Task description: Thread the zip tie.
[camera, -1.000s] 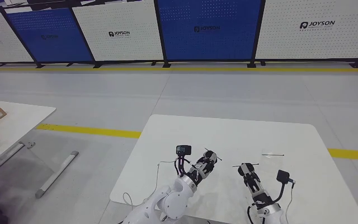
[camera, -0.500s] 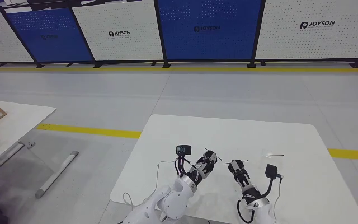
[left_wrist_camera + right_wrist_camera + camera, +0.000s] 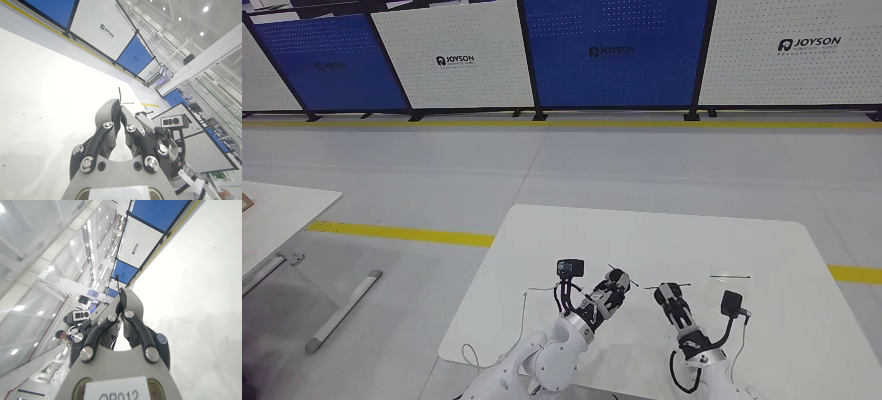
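My left gripper (image 3: pixel 619 279) (image 3: pixel 120 106) is shut on a thin black zip tie strap (image 3: pixel 119 92), whose end sticks out past the fingertips. My right gripper (image 3: pixel 665 291) (image 3: pixel 122 292) is shut on a zip tie end with a small square head (image 3: pixel 116 276) poking beyond its tips. The two grippers sit side by side, a short gap apart, above the near middle of the white table (image 3: pixel 642 235). Whether both hold the same tie I cannot tell. In the left wrist view the right gripper (image 3: pixel 141 115) shows just beyond my own fingers.
A spare black zip tie (image 3: pixel 729 276) (image 3: pixel 127 103) lies flat on the table beyond the right gripper. The table's near edge is close behind both arms. A second white table (image 3: pixel 282 215) stands off to the far left.
The right gripper has shifted left toward the left gripper, then edged slightly forward. The left gripper has kept still with its strap.
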Tool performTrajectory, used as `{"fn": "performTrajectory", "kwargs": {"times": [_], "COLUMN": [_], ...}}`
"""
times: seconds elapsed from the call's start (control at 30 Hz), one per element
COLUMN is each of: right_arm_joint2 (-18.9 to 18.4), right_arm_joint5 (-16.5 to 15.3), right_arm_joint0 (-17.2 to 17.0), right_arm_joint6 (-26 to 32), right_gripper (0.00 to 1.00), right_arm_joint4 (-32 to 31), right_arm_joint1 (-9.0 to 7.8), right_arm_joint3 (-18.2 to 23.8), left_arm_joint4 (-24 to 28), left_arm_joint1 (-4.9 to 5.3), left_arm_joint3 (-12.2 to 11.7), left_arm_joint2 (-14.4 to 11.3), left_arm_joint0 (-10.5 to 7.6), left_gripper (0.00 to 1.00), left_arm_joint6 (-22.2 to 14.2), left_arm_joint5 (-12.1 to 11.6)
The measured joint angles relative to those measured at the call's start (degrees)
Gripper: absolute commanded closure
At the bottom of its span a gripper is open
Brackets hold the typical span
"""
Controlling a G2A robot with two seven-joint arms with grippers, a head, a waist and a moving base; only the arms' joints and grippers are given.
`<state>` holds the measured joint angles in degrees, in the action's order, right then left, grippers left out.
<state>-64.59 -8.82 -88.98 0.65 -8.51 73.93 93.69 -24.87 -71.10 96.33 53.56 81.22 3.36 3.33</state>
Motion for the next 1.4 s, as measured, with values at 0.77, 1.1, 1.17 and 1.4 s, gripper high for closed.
{"fn": "performTrajectory", "kwargs": {"times": [0.77, 1.1, 1.17, 1.4], "right_arm_joint2": [1.3, 1.5, 1.5, 1.1], "right_arm_joint5": [3.3, 3.5, 3.5, 3.8], "right_arm_joint0": [1.5, 1.7, 1.7, 1.6], "right_arm_joint6": [0.7, 0.6, 0.6, 0.8], "right_gripper": [1.0, 1.0, 1.0, 1.0], "right_arm_joint4": [-1.2, -1.7, -1.7, -1.2], "right_arm_joint1": [0.87, 1.11, 1.11, 1.15], "right_arm_joint3": [-0.2, -0.5, -0.5, -0.5], "left_arm_joint4": [0.0, 0.0, 0.0, 0.0], "left_arm_joint1": [0.0, 0.0, 0.0, 0.0], "left_arm_joint3": [0.0, 0.0, 0.0, 0.0], "left_arm_joint2": [0.0, 0.0, 0.0, 0.0], "left_arm_joint0": [0.0, 0.0, 0.0, 0.0], "left_gripper": [1.0, 1.0, 1.0, 1.0], "left_arm_joint6": [0.0, 0.0, 0.0, 0.0], "left_arm_joint5": [0.0, 0.0, 0.0, 0.0]}}
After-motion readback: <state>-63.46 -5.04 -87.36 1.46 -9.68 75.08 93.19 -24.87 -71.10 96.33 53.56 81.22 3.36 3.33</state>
